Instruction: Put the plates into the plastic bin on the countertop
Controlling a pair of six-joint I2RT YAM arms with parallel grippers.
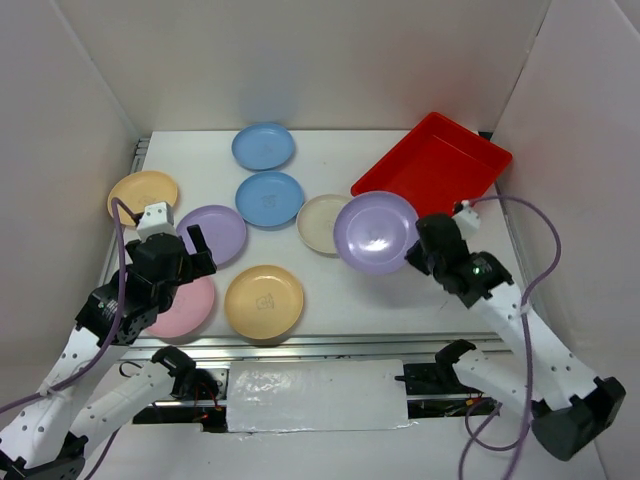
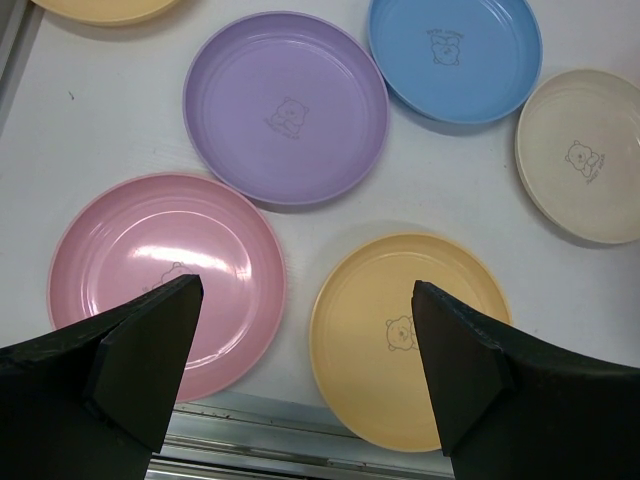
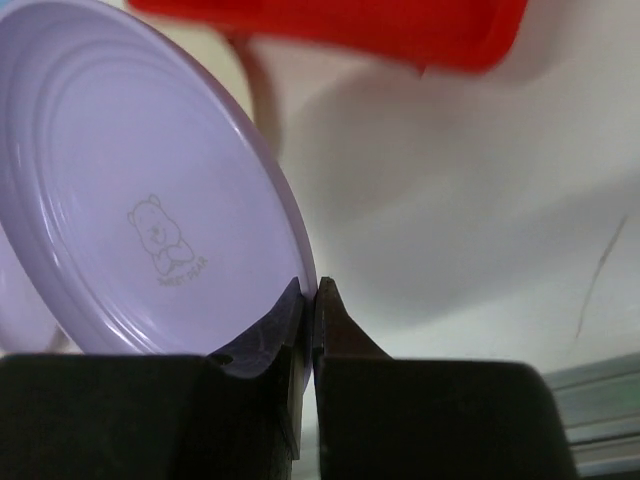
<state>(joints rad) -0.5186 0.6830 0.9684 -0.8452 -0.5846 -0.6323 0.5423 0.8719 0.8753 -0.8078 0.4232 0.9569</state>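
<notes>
From above, the left arm (image 1: 130, 290) covers the far-left part of the pink plate (image 1: 195, 306), and the held lilac plate (image 1: 375, 232) overlaps the cream plate's (image 1: 318, 222) right edge. In the right wrist view the red bin (image 3: 400, 25) is blurred and cut by the top edge; the lilac plate runs off the left.

Both arms are the same build, white shells with chunky black joints; the left arm (image 1: 100, 345) and right arm (image 1: 525, 335) each trail a thin purple cable (image 1: 552, 255). The left hand (image 2: 307, 290) and right hand (image 3: 312, 295) have matte black wedge fingers (image 2: 150, 360), and there's a tiny green light (image 1: 478, 268) on the right wrist.
</notes>
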